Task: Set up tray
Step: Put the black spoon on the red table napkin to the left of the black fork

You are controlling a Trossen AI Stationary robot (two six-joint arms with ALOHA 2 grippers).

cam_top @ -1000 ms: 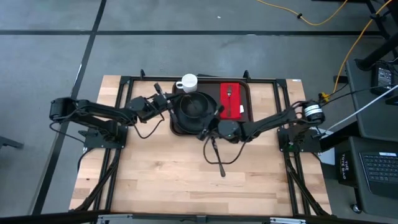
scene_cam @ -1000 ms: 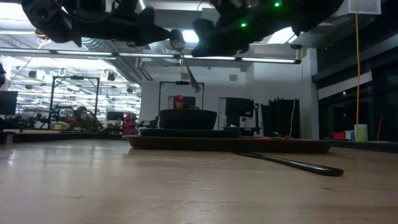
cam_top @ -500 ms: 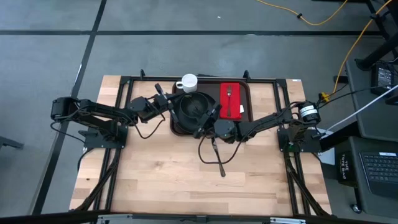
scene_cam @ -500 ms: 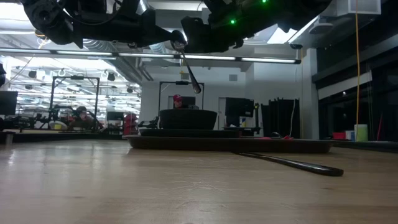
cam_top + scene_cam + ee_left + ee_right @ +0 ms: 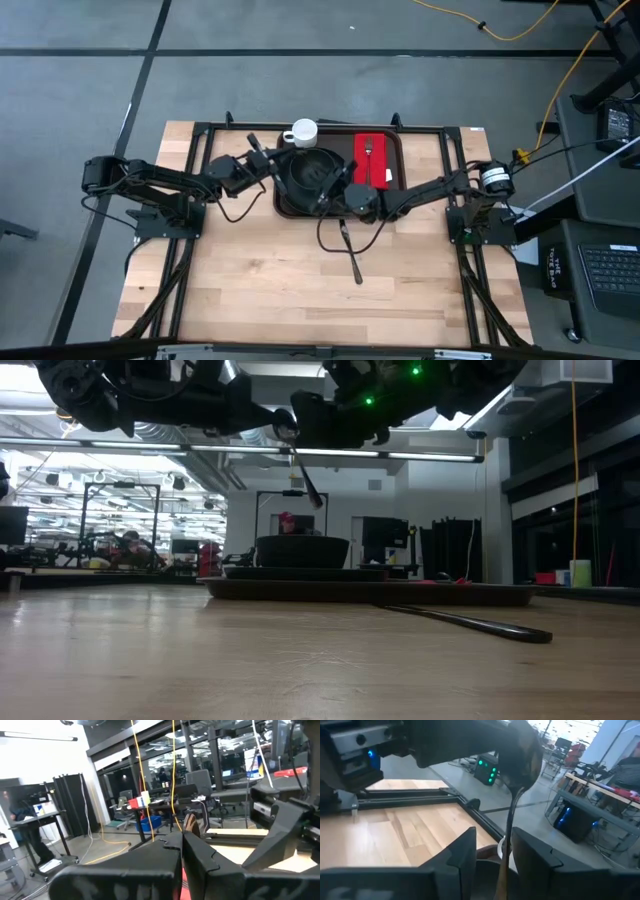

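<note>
The dark brown tray [image 5: 343,145] lies at the table's far middle and carries a round black plate [image 5: 312,172] and a red napkin [image 5: 372,165] with a fork on it. A metal spoon [image 5: 305,472] hangs in the air above the plate. My left gripper [image 5: 278,170] is shut on its upper end. My right gripper [image 5: 332,190] reaches in from the right, open. In the right wrist view the spoon's handle [image 5: 509,820] runs between its two fingers [image 5: 465,850]. I cannot tell whether they touch it. My left gripper pinches the spoon between its two shut fingers [image 5: 197,860], close to the bowl [image 5: 190,825], which sticks out past the fingertips. It comes level from the table's left. The spoon is lifted clear, its handle slanting down to its free end [image 5: 318,502] above the plate.
A white mug [image 5: 300,132] stands on the tray in its far left corner. A dark knife [image 5: 349,252] lies on the bare wood near the middle, in front of the tray. The table's near half has free room.
My right gripper has moved toward the table's far edge and a little left, staying over the tray's near part, closer to my left gripper. The spoon has stayed hanging where it was.
</note>
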